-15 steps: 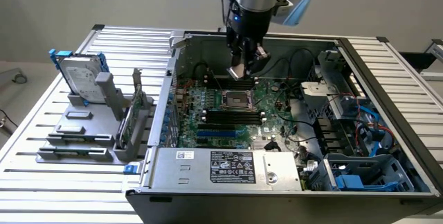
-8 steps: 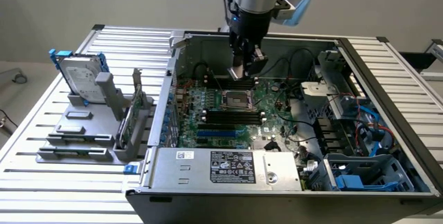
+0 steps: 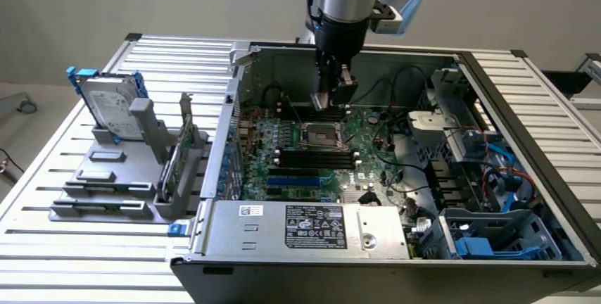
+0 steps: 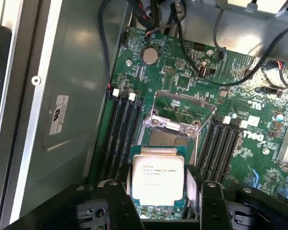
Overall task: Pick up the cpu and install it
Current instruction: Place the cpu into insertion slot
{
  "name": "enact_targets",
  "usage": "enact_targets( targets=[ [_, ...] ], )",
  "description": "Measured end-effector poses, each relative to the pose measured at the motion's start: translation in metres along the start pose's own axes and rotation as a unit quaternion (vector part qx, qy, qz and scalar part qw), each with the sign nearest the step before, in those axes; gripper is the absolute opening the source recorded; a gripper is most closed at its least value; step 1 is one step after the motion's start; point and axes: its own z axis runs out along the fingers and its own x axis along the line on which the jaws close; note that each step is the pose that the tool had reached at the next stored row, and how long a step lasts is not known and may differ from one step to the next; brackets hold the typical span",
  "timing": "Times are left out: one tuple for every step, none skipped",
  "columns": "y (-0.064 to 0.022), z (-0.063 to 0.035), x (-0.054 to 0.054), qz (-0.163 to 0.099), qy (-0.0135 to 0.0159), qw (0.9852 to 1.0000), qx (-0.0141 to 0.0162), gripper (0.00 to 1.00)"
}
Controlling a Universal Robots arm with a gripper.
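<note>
Gripper clasping cpu, slatted table, grey wall

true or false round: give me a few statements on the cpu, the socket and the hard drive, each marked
1. The end effector holds the cpu. True.
2. The cpu sits in the socket. False: it is between the end effector's fingers, above the board, and the socket is bare.
3. The socket's metal cover is lifted open. True.
4. The hard drive is mounted inside the computer case. False: it stands in its blue bracket on the grey rack outside the case, on the exterior view's left.
</note>
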Motion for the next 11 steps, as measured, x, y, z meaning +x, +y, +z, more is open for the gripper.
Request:
enact_targets(
  targets=[
    [0.0000, 0.0009, 0.000, 0.009, -0.0001, 1.0000, -0.0007, 0.55],
    [0.0000, 0.0020, 0.000, 0.018, -0.0001, 0.9998, -0.0014, 0.55],
    [0.0000, 0.0033, 0.000, 0.027, -0.0002, 0.9996, -0.0022, 0.55],
    [0.0000, 0.0046, 0.000, 0.036, -0.0004, 0.9994, -0.0029, 0.55],
    [0.0000, 0.0063, 0.000, 0.046, -0.0004, 0.9990, -0.0037, 0.55],
    [0.0000, 0.0077, -0.001, 0.054, -0.0005, 0.9985, -0.0043, 0.55],
    [-0.0001, 0.0094, -0.001, 0.064, -0.0006, 0.9980, -0.0051, 0.55],
    [-0.0001, 0.0110, -0.001, 0.073, -0.0007, 0.9973, -0.0058, 0.55],
    [-0.0001, 0.0128, -0.001, 0.082, -0.0008, 0.9966, -0.0065, 0.55],
    [-0.0002, 0.0146, -0.001, 0.090, -0.0009, 0.9959, -0.0072, 0.55],
    [-0.0002, 0.0164, -0.001, 0.097, -0.0010, 0.9952, -0.0078, 0.55]
  ],
)
